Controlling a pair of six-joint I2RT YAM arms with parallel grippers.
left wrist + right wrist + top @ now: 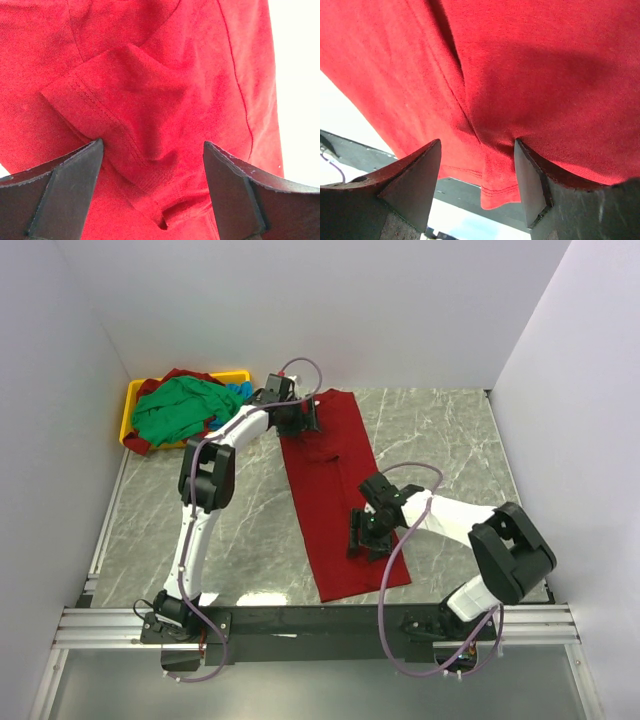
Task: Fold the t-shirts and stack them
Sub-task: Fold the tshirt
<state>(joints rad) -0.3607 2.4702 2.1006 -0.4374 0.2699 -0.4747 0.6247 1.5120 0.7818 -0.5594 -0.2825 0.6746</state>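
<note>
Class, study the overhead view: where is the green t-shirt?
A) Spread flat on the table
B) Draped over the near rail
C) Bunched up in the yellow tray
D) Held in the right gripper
C: the green t-shirt is heaped in the yellow tray at the far left, while only the deep red t-shirt lies on the table.

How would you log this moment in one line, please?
red t-shirt: long folded strip | left end effector: open, over folded-in sleeve | right end effector: open, over hem end | yellow tray: shirts piled
</note>
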